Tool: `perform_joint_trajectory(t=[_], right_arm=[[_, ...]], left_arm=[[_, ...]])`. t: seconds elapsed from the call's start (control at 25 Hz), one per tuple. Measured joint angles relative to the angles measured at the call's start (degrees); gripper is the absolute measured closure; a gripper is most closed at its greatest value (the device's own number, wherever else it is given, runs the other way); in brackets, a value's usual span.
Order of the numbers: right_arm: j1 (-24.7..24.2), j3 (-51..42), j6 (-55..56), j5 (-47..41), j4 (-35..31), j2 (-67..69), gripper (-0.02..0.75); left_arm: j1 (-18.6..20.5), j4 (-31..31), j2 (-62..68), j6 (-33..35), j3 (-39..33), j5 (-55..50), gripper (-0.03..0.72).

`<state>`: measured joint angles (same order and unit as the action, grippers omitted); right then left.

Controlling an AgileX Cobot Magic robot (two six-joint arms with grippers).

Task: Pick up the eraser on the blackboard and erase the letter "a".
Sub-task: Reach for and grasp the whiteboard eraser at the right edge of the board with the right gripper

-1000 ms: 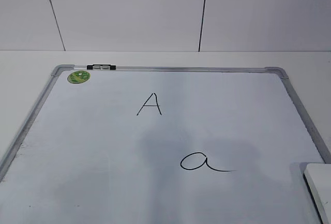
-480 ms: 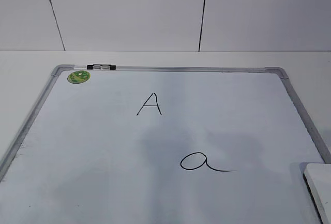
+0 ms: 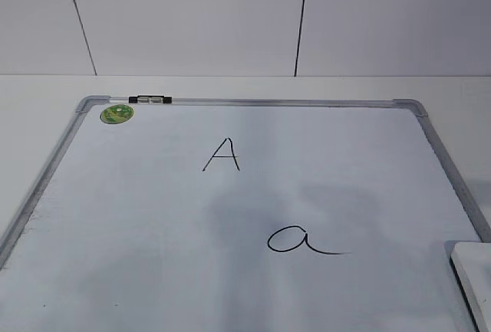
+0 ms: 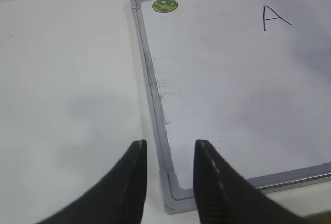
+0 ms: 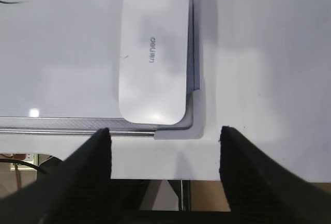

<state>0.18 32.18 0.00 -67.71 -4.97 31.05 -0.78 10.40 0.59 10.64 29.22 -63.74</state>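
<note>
The blackboard [image 3: 430,129] is a white board with a silver frame, lying flat on the table. The cursive letter "a" [image 3: 298,240] is written in its lower middle; only its tail [image 5: 10,1] shows in the right wrist view. The white eraser [image 5: 153,53] lies on the board's near right corner, and its edge shows in the exterior view [image 3: 472,278]. My right gripper [image 5: 165,133] is open and empty, just short of the eraser, over the table's front edge. My left gripper [image 4: 169,146] is open and empty above the board's near left corner [image 4: 173,200]. Neither gripper shows in the exterior view.
A capital "A" [image 3: 222,156] is written in the upper middle of the board. A round green sticker [image 3: 116,113] sits in the far left corner, with a small black-and-clear marker [image 3: 150,100] on the frame beside it. A white wall stands behind the table.
Nothing on the board has moved. Only a faint shadow on the board near the "a" has shifted slightly.
</note>
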Motion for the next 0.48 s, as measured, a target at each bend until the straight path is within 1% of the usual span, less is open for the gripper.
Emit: perform_joint_trajectory(t=[0.24,0.48], right_arm=[[0.0,0.0,-1.8,-1.35,-3.18,1.33,0.211],[0.0,0.0,-3.29,-2.71,-5.06,7.82,0.211]], left_arm=[[0.0,0.0,0.0,0.0,0.0,0.0,0.453],[0.0,0.0,0.0,0.0,0.0,0.0,0.453]])
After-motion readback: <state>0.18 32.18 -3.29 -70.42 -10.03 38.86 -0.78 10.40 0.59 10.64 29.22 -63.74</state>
